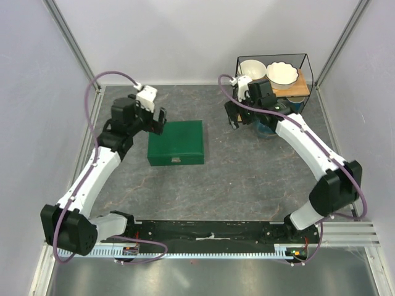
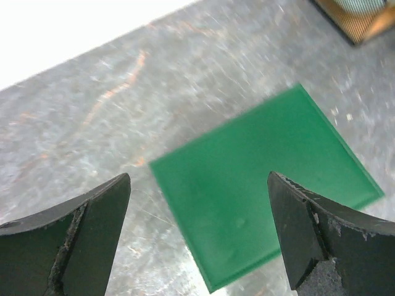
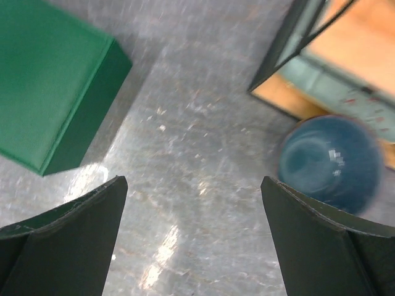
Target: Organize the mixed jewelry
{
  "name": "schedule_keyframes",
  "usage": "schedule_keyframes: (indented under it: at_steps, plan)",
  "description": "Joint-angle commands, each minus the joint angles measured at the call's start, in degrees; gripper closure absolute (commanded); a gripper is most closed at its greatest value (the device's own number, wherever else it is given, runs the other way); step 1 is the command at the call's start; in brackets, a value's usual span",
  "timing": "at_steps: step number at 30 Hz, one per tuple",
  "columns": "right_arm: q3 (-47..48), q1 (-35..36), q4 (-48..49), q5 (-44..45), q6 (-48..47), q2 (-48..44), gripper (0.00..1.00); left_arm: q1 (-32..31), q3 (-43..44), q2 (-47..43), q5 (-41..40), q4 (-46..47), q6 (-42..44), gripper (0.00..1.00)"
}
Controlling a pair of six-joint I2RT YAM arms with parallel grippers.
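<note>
Mid-table: green box (image 1: 176, 142) shut, jewelry not visible, likely inside. Left gripper (image 2: 199, 180) and right gripper (image 3: 194, 182) both gape empty. Lift lid at near-edge latch (image 1: 176, 160), steadying base.

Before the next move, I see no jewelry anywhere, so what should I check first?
1. Lid of the flat green rectangular box open: not ok, it is closed.
2. Jaws of the left gripper open and empty: ok.
3. Jaws of the right gripper open and empty: ok.
4. Location of the jewelry: cannot tell, none visible.
5. Right gripper clear of the round dark blue bowl: ok, apart.
</note>
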Motion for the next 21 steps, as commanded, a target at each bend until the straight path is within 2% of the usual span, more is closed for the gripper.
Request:
schedule_keyframes:
  at_steps: [1, 7, 15, 21]
  plan:
    - [-0.7, -0.8, 7.6, 13.6, -1.5, -8.8, 0.02, 7.1, 5.5, -1.8, 1.5, -1.3, -7.9, 0.01]
    - [-2.2, -5.7, 12.9, 24.9, 2.5, -16.7, 0.02, 16.0, 14.0, -2.7, 3.7, -3.4, -13.6, 0.01]
    - [1.0, -14.2, 14.5, 22.3, 2.5, -19.4, 0.02, 16.4, 23.2, -1.9, 5.9, -5.8, -15.0, 0.01]
    - [4.9, -14.2, 15.3, 25.1, 2.1, -18.2, 0.02, 16.4, 25.3, -0.4, 8.7, -4.3, -17.1, 0.01]
